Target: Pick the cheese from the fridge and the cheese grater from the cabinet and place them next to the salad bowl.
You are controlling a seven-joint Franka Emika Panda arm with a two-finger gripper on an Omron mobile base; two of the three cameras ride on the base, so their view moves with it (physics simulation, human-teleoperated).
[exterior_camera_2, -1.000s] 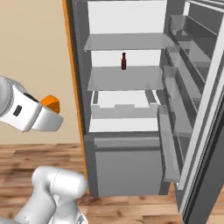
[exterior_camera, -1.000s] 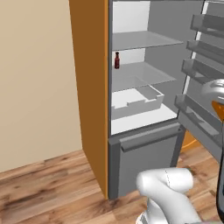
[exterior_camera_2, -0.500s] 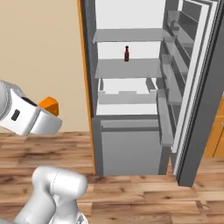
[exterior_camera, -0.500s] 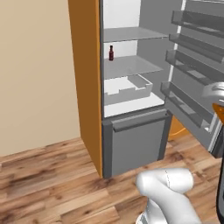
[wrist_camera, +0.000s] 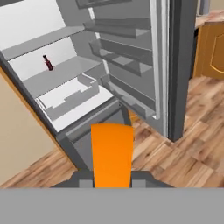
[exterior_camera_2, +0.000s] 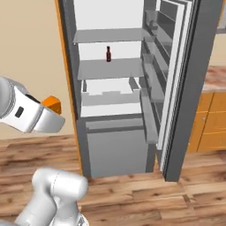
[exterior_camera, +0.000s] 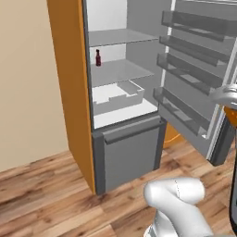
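Hand view, claw [wrist_camera: 112,183] clamped on the orange cheese [wrist_camera: 112,153], well apart from the open fridge [wrist_camera: 74,87], small dark red bottle [wrist_camera: 47,63] on its shelf.

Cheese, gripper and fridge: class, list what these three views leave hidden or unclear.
- Cheese: hand view, lower end behind the grey band.
- Gripper: right base view, fingertips hidden behind the white hand.
- Fridge: lower drawer closed, contents unseen.
- Red bottle: label too small.
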